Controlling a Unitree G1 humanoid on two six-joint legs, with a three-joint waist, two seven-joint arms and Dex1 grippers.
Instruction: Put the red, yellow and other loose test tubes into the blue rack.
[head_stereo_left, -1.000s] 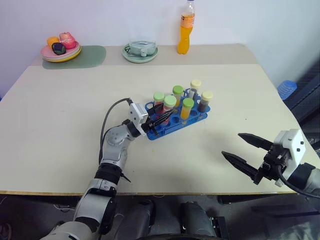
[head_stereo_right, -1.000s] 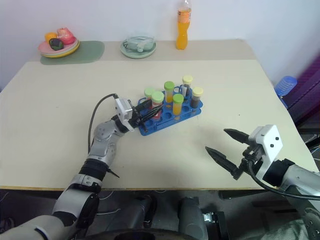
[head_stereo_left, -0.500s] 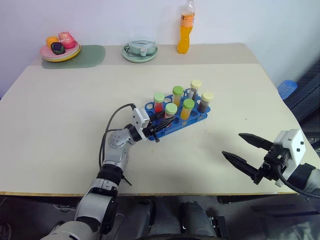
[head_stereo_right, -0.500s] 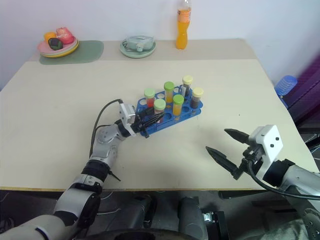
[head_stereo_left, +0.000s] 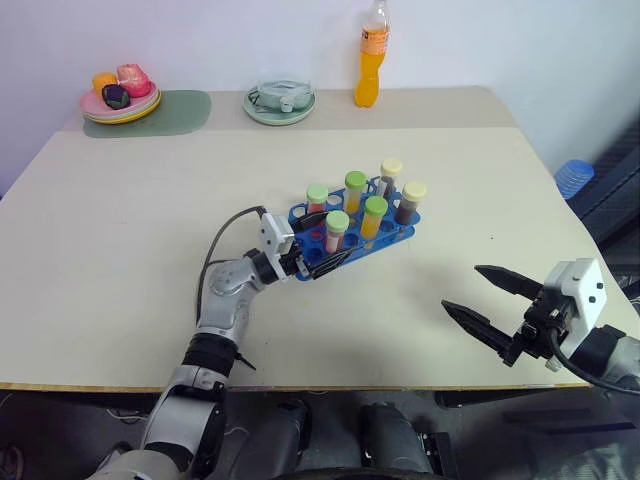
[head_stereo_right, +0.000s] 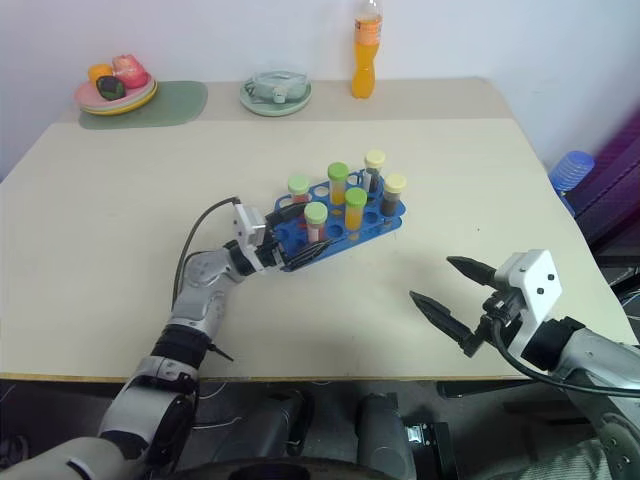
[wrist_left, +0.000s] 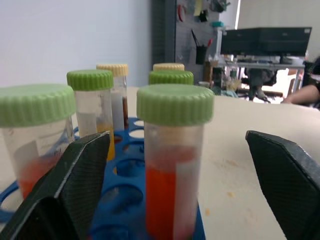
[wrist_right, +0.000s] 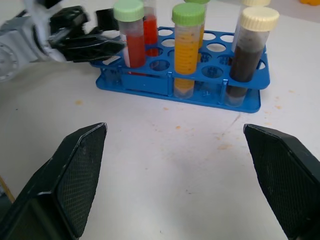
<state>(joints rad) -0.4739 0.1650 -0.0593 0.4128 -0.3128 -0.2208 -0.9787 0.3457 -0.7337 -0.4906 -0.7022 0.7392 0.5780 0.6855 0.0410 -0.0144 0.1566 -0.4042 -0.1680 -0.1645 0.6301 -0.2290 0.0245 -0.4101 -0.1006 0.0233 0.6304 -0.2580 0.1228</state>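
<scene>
My left claw (wrist_left: 175, 190): fingers apart, either side of the red tube (wrist_left: 172, 165) standing in the rack (head_stereo_left: 355, 235).
My right claw (head_stereo_left: 495, 310): spread wide, empty.
Left wrist view: desk with monitors (wrist_left: 265, 42) behind.

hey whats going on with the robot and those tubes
The robot is filling a blue rack with capped test tubes. Its left hand is open at the rack's near end, fingers on either side of a green-capped tube of red liquid that stands in a slot. Six tubes stand in the rack. The right hand is open too, hovering empty over the table off to the right.
</scene>
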